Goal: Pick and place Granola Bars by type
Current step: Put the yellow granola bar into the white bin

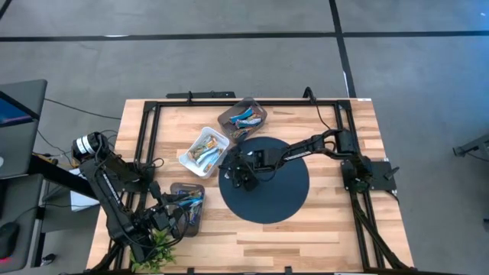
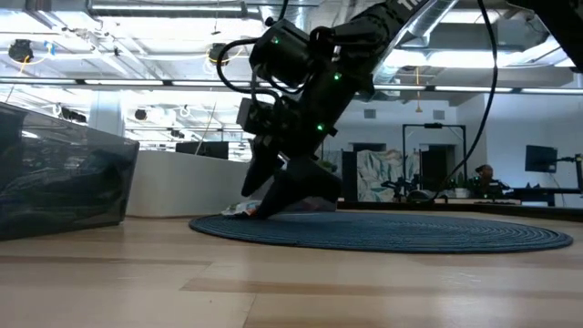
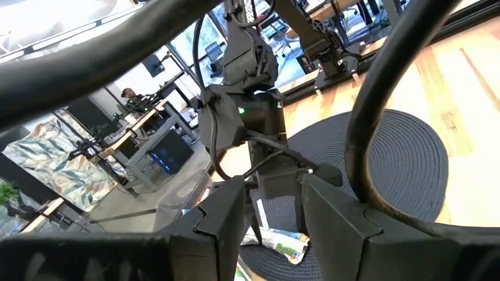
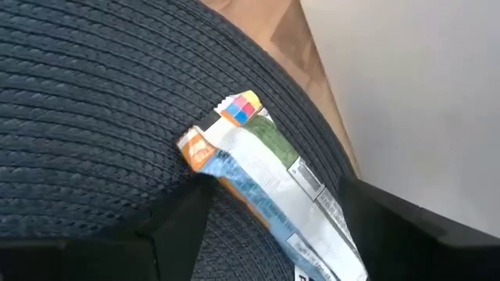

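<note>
On the round mat [image 1: 267, 191], right gripper [image 1: 243, 177] jaws spread around a granola bar [image 4: 266, 187].

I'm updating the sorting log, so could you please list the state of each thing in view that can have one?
Right gripper: open, low at the mat's left edge, fingers either side of a bar.
Granola bar: lying flat on the mat, not gripped.
Left gripper: waiting by the dark tray, jaws partly apart.
Dark tray: holds bars.
White tray: holds bars.
Brown tray: holds blue bars.
Round mat: flat on the table.
</note>
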Robot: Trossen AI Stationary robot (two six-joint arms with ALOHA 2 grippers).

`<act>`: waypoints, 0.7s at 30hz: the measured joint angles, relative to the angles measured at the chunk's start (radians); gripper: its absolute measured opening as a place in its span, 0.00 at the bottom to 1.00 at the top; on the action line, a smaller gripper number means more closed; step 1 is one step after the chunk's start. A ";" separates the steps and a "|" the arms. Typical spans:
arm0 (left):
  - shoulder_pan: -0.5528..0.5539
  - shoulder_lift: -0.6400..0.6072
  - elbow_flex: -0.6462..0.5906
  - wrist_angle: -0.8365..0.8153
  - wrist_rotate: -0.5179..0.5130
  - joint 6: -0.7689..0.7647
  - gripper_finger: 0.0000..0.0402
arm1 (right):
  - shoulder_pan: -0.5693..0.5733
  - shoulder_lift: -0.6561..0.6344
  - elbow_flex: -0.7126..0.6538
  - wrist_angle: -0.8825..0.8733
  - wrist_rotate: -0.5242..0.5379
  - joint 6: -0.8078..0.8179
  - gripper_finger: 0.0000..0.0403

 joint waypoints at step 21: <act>0.000 0.000 0.000 0.000 0.009 -0.007 0.31 | -0.006 0.004 0.012 -0.032 0.004 0.041 0.18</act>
